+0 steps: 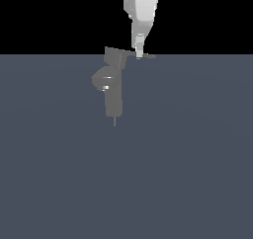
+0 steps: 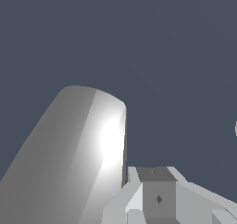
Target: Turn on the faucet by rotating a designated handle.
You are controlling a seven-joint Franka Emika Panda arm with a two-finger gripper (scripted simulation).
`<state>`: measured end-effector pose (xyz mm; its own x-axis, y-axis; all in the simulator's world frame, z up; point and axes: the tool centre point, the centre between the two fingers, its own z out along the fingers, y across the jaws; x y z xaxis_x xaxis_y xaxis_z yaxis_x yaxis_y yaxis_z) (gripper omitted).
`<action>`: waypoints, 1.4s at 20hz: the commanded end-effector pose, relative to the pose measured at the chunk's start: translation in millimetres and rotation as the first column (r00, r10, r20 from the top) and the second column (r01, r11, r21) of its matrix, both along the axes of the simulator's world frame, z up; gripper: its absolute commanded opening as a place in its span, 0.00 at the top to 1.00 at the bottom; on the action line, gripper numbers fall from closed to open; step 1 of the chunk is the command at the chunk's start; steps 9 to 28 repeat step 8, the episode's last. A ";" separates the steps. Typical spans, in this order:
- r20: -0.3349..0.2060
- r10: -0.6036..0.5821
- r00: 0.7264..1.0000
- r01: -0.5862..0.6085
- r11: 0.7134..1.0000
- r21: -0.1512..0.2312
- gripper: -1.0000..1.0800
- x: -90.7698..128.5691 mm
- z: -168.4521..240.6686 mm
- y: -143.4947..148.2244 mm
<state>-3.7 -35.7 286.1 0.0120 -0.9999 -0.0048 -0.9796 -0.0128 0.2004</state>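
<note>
Grey faucet (image 1: 112,82), mid-scene and far on the slate floor (image 1: 126,183); long axis runs upright, a thin rod at its bottom end. A flat handle (image 1: 147,56) projects from its top toward the exterior view's right. The gripper (image 1: 140,54) meets this lever; jaw opening cannot be told. Push tangentially near the lever's outer end, keeping contact low and steady.

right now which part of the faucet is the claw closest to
The thin handle sticking out at the top of the faucet, toward the exterior view's right; the claw sits right at it.
</note>
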 end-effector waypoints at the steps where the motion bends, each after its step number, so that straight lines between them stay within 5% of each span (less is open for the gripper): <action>1: 0.003 -0.028 1.000 0.028 1.000 -0.007 1.00 4.9 -0.6 -23.4; 28: 0.004 -0.033 0.999 0.033 0.999 -0.007 1.00 16.3 -2.3 -39.0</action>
